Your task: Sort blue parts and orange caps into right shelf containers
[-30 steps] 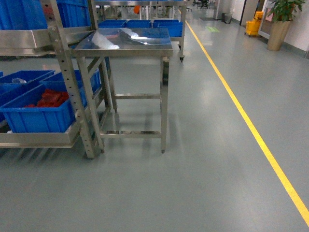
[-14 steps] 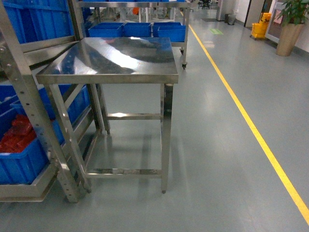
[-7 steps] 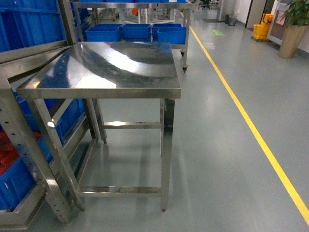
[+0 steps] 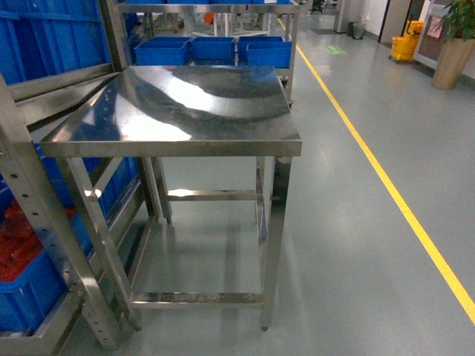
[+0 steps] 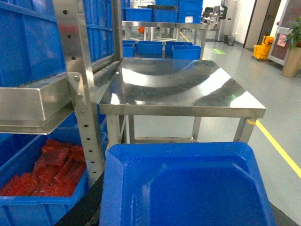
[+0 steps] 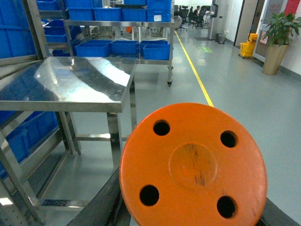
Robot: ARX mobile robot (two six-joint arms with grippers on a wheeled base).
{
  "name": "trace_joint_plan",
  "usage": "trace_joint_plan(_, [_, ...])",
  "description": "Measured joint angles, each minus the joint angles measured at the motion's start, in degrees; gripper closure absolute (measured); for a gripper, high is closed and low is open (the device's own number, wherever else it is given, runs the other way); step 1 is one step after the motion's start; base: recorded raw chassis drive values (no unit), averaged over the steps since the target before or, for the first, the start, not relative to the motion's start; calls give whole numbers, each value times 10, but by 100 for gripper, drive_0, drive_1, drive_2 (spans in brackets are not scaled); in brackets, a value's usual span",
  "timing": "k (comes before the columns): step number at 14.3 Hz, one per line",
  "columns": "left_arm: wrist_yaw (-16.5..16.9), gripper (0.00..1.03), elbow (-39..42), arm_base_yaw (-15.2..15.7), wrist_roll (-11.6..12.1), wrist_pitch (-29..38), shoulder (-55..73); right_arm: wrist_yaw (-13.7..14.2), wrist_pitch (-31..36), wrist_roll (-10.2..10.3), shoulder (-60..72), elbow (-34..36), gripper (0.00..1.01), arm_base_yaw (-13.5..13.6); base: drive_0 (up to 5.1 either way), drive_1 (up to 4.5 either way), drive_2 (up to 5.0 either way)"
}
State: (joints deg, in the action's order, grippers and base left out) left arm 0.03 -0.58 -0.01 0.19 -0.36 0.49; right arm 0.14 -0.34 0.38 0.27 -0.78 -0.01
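A blue part (image 5: 188, 188), a shallow tray-like moulding, fills the bottom of the left wrist view. My left gripper (image 5: 186, 219) is shut on it, with its fingers almost wholly hidden beneath. An orange cap (image 6: 193, 165), round with several holes, fills the lower right wrist view. My right gripper (image 6: 193, 209) is shut on it, a dark finger (image 6: 101, 197) showing at each side. Bright-blue shelf containers stand on the steel rack: an upper crate (image 4: 44, 37) and a lower crate (image 4: 22, 293) holding red parts (image 5: 51, 169). Neither gripper shows in the head view.
A bare steel table (image 4: 185, 104) stands straight ahead beside the rack's perforated post (image 4: 44, 222). More blue crates (image 4: 211, 50) sit on a far trolley. A yellow floor line (image 4: 386, 185) runs along the aisle at right, with a potted plant (image 4: 454, 37) beyond.
The head view has closed in on the steel table, which now looms larger and nearer. The rack has slid further to the left edge.
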Motion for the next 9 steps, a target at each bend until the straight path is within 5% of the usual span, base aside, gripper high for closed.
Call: trace_joint_plan(9, [0, 60, 0, 0, 0, 0, 0, -2, 0, 0, 0, 0, 58, 0, -456, 77, 398])
